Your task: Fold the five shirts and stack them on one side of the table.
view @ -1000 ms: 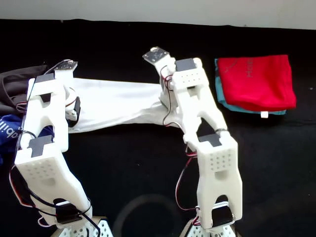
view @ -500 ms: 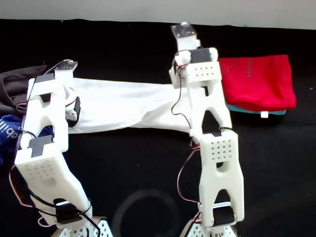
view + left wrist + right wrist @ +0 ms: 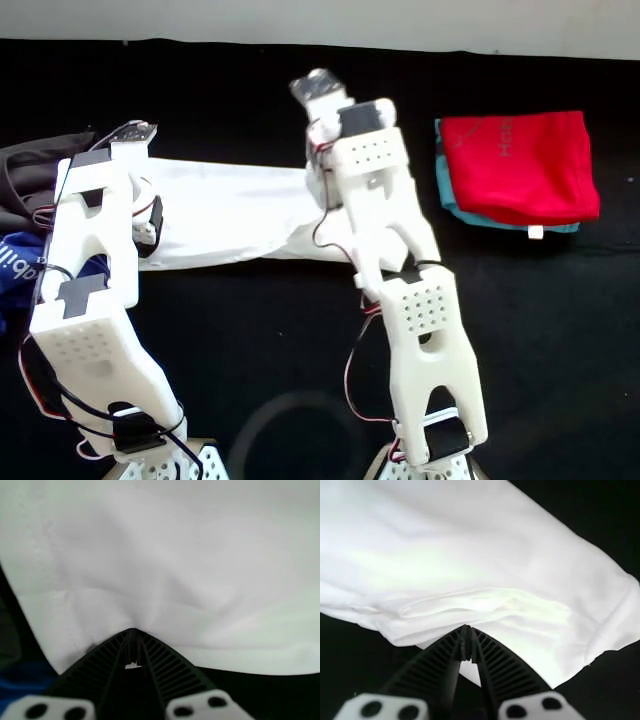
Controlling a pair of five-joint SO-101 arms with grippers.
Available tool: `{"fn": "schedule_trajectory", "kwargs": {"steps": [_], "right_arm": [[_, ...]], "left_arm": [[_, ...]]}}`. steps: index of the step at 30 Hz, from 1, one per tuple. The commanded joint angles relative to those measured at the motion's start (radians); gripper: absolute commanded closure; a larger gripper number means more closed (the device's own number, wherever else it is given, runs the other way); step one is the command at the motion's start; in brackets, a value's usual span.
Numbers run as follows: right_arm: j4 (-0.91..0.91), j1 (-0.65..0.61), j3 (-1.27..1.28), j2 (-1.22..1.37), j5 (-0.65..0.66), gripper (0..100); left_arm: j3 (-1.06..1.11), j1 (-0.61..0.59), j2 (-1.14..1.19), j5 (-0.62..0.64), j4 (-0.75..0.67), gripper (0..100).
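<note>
The white shirt (image 3: 235, 210) lies stretched in a long band on the black table (image 3: 250, 330), spanning the gap between the two claws. The left claw (image 3: 131, 631) is clenched on one end of it. The cloth puckers into a small peak right at the closed tips, which suggests this claw serves as an anchor so the band can be pulled taut. The right claw (image 3: 465, 628) is clenched too, its tips empty above the doubled edge near the other end, where a loose flap runs on past it. Holding one end this way likely lets the fabric lie flat for the next fold. On the outer side of the right claw, well apart from it, a folded red shirt (image 3: 520, 165) rests on a teal shirt (image 3: 450, 212), probably the start of the stack. On the outer side of the left claw, a dark shirt (image 3: 30, 170) and a blue shirt (image 3: 15, 265) lie bunched, seemingly waiting their turn
</note>
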Motion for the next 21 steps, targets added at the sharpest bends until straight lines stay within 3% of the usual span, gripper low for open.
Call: {"fn": "schedule_trajectory", "kwargs": {"steps": [1,6,14,21], "right_arm": [[0.012,-0.018,0.122,-0.162,0.012,99.2],[-0.001,-0.039,0.291,-0.234,0.054,99.2],[-0.231,-0.05,0.311,-0.226,0.054,99.2],[-0.354,-0.05,0.318,-0.114,-0.083,99.2]], "left_arm": [[0.005,0.015,0.002,0.009,-0.026,99],[0.005,0.015,0.002,0.009,-0.028,99],[0.005,0.015,0.002,0.009,-0.028,99],[0.005,0.015,0.002,0.009,-0.028,99]]}}
